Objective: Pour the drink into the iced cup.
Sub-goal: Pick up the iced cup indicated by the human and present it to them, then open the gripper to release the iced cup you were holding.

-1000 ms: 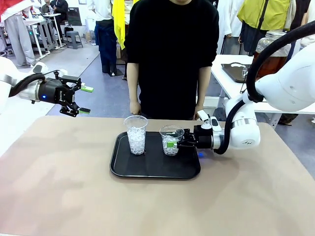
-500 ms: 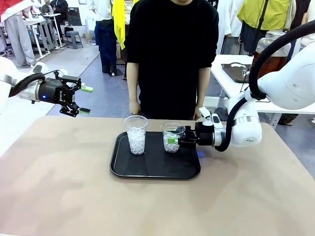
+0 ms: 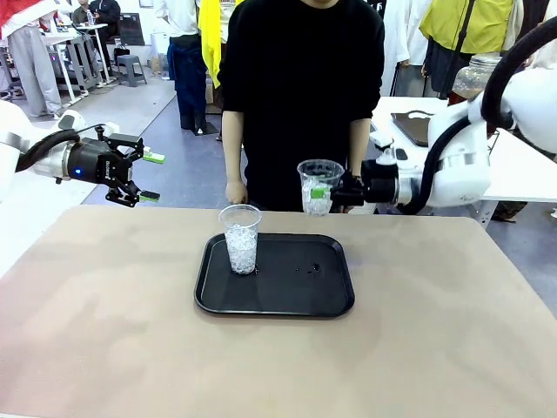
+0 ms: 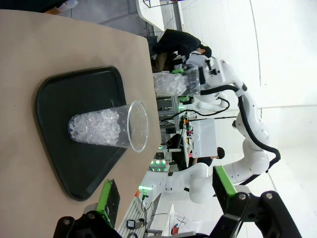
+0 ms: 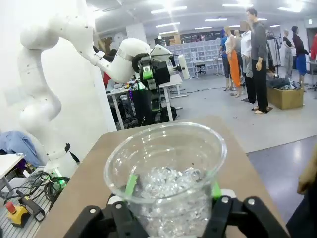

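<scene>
The iced cup (image 3: 241,239), clear plastic and half full of ice, stands upright on the left part of the black tray (image 3: 274,309). My right gripper (image 3: 324,190) is shut on a second clear cup (image 3: 319,185) with the drink and icy bits, held upright in the air above the tray's far right corner. In the right wrist view this cup (image 5: 166,183) sits between the green pads (image 5: 131,183). My left gripper (image 3: 144,177) hovers open at the far left, clear of the table. The left wrist view shows the iced cup (image 4: 106,129) on the tray (image 4: 64,163).
A person in black stands at the far table edge, one hand (image 3: 237,190) resting near the tray. A few drops (image 3: 313,267) lie on the tray's right side. Bare tan tabletop (image 3: 104,331) surrounds the tray.
My right gripper has lifted the drink cup off the tray's right side, up and toward the far edge. The left arm and iced cup have not moved.
</scene>
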### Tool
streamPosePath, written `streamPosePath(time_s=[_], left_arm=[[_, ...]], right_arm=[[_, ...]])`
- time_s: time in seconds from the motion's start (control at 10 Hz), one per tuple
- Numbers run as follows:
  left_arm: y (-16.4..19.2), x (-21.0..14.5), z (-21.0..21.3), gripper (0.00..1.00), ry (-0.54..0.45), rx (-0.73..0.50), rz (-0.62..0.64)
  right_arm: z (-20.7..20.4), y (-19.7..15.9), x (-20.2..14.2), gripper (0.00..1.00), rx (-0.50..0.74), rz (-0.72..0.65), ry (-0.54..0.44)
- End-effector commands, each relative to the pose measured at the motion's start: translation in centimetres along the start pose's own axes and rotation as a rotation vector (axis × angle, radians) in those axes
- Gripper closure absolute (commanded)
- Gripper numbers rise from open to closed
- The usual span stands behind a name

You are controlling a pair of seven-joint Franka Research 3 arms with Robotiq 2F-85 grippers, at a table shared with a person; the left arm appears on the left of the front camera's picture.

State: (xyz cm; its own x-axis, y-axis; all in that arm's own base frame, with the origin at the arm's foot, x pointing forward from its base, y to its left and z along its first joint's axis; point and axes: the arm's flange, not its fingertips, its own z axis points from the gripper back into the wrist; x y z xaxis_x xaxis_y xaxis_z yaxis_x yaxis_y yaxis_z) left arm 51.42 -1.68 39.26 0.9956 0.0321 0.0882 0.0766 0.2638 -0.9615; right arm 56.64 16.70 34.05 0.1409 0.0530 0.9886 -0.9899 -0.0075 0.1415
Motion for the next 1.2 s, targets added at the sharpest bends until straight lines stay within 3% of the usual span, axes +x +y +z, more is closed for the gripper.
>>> streamPosePath(time_s=[0.0,1.1], left_arm=[[-0.14,0.01,0.07,0.00,-0.001,0.000,-0.002],[-0.14,0.01,0.07,0.00,-0.001,0.000,-0.002]], right_arm=[[-0.15,-1.47,2.01,0.34,0.034,-0.029,0.009],[-0.08,-0.99,2.36,0.34,0.013,-0.001,0.008]])
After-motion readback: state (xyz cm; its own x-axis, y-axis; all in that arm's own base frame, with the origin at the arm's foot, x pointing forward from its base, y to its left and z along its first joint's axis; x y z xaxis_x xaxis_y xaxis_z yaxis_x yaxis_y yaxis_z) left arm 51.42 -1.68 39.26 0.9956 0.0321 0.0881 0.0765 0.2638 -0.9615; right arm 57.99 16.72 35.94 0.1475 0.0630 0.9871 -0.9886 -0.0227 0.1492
